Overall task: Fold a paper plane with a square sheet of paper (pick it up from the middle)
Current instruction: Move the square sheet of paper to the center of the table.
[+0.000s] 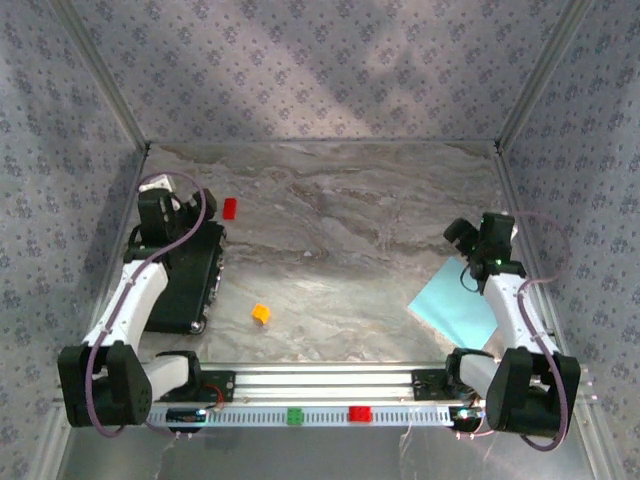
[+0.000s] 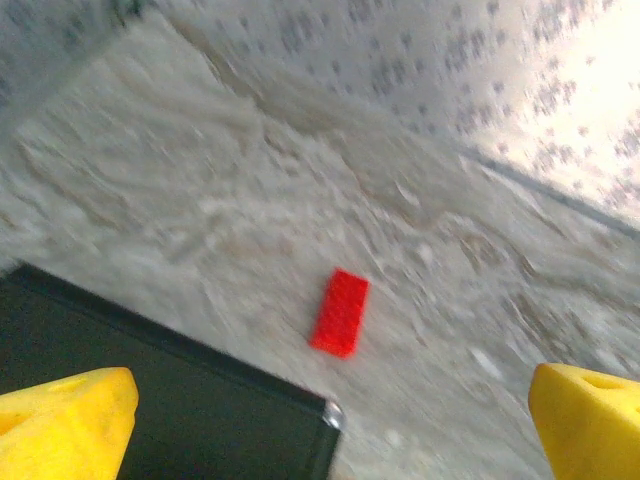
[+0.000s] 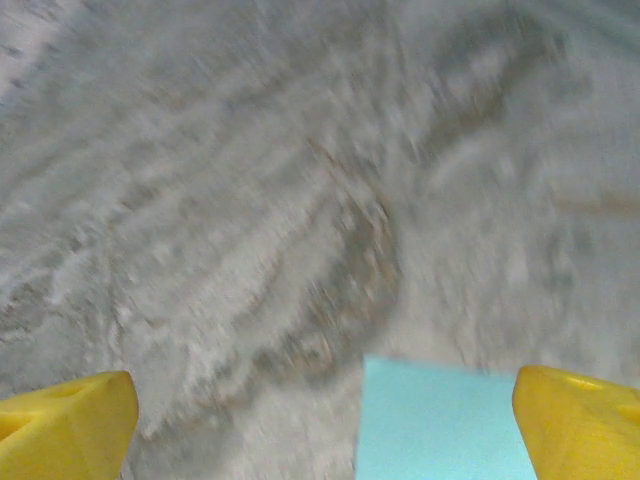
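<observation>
A light-blue square sheet of paper [image 1: 452, 303] lies flat on the counter [image 1: 350, 220] at near right, by the right fingers [image 3: 575, 415], spread wide and empty, like the left fingers [image 2: 70, 415].

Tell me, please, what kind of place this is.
Probably a robot test cell. Patterned walls box in a marble-look table; a left arm and a right arm are bolted to a rail at its near edge; a light-blue paper sheet and an orange block lie as props.

Patterned grey walls [image 1: 300, 60], marbled grey tabletop [image 1: 340, 260], pale light patch [image 1: 330, 115]
</observation>
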Tool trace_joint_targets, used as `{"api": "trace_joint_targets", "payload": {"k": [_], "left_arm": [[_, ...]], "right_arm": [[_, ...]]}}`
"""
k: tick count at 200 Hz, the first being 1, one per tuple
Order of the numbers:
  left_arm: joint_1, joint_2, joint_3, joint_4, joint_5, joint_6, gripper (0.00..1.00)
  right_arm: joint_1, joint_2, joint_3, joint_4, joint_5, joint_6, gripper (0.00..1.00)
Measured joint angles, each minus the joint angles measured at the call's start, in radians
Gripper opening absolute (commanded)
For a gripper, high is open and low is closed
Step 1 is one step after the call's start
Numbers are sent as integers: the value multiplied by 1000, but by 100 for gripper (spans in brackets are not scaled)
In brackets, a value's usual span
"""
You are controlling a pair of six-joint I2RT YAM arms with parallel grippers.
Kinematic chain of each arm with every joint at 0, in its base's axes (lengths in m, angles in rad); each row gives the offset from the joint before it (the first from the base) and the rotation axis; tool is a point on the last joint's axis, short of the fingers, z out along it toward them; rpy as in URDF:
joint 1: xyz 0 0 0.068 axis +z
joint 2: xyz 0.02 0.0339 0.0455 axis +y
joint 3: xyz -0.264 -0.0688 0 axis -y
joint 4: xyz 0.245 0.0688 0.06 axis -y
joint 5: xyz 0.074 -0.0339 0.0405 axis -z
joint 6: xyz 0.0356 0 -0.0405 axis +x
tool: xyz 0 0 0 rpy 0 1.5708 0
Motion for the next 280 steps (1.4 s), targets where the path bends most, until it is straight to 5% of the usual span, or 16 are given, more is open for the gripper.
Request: {"api": "trace_joint_targets", "payload": {"k": [33, 68, 106, 144, 179, 248, 280], "left_arm": [[-53, 24, 10, -63, 134, -79, 100], [-204, 61, 12, -65, 218, -111, 100], [-370, 120, 12, -76, 219, -113, 100], [-401, 127, 13, -90, 158, -113, 100], [-405, 106, 13, -86, 105, -116, 100], [-411, 91, 12, -83, 57, -134, 100], [-412, 90, 12, -88, 74, -130, 100]], "right_arm": [[0, -55, -94, -99, -66, 95, 97], [-3, -59, -154, -127, -106, 127, 97], [-6, -3, -187, -98, -196, 119, 96], [13, 70, -175, 0, -275, 97, 95], [142, 169, -140, 105, -325, 97, 94], [552, 467, 89, 214, -350, 141, 89], [585, 482, 154, 173, -352, 138, 89]]}}
